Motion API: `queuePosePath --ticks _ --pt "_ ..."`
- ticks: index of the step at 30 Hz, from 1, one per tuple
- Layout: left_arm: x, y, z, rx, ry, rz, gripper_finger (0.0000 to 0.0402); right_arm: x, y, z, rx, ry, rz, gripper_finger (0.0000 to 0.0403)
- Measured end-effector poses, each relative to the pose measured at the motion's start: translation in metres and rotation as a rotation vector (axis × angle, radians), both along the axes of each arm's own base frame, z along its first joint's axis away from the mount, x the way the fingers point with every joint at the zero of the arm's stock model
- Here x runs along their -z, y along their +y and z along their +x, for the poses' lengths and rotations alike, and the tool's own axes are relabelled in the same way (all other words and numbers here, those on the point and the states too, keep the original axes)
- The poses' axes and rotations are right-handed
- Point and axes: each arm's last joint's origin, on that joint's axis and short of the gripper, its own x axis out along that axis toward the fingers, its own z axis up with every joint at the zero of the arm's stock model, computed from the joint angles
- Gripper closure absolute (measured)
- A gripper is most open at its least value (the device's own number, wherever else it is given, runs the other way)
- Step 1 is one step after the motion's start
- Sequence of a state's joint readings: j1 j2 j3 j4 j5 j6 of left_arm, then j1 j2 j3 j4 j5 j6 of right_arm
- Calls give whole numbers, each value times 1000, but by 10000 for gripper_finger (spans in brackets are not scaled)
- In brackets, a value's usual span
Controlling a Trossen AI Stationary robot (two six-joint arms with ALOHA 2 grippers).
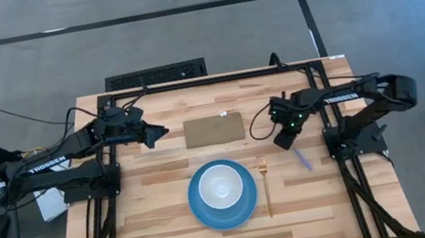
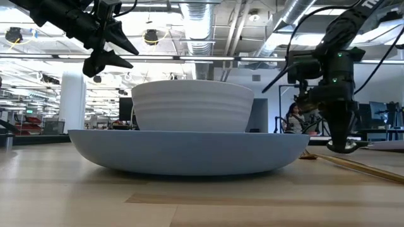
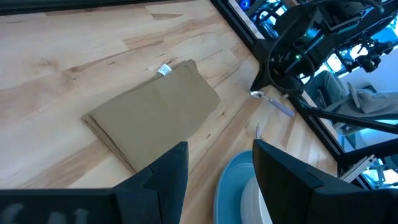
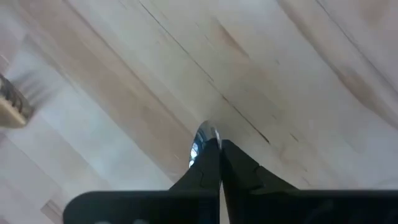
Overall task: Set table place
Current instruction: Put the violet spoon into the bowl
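Observation:
The blue plate (image 1: 207, 215) lies near the table's near edge with the white bowl (image 1: 221, 184) standing in it. The thin gold fork (image 1: 265, 187) lies flat just right of the plate. The spoon (image 1: 303, 159), with its lilac handle, lies slanted farther right. My right gripper (image 1: 287, 139) stands over the spoon's far end, pointing down and shut on it. My left gripper (image 1: 162, 132) hovers open above the table, left of the brown folded cloth (image 1: 213, 130), touching nothing. My right gripper (image 4: 219, 147) pinches the spoon at its silver bowl end (image 4: 204, 134), which shows just past the closed fingertips. The fingers come from above, pointing down. The lilac handle (image 3: 281, 107) runs away from the gripper, low along the table; whether it rests there I cannot tell.
The flat brown cloth (image 3: 155, 115) lies at the table's far middle, between the two grippers. Bare wood (image 1: 158, 204) lies left of the plate and at the near right corner. The black frame (image 1: 215, 79) edges the table.

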State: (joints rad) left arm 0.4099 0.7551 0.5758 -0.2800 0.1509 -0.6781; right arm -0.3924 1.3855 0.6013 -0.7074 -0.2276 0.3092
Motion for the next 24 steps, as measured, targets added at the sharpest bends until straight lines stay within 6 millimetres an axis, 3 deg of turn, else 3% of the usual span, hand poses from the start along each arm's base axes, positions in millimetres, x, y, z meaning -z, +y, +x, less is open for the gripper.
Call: queuePosePath --ticks 14,19,24 --pt "0 0 0 -2 3 12 233 -8 0 3 34 -36 44 383" --pt "0 0 0 -2 4 13 233 -24 -3 15 21 -110 74 383" --pt "0 0 0 -2 4 13 233 -59 -3 38 -27 -272 125 383"
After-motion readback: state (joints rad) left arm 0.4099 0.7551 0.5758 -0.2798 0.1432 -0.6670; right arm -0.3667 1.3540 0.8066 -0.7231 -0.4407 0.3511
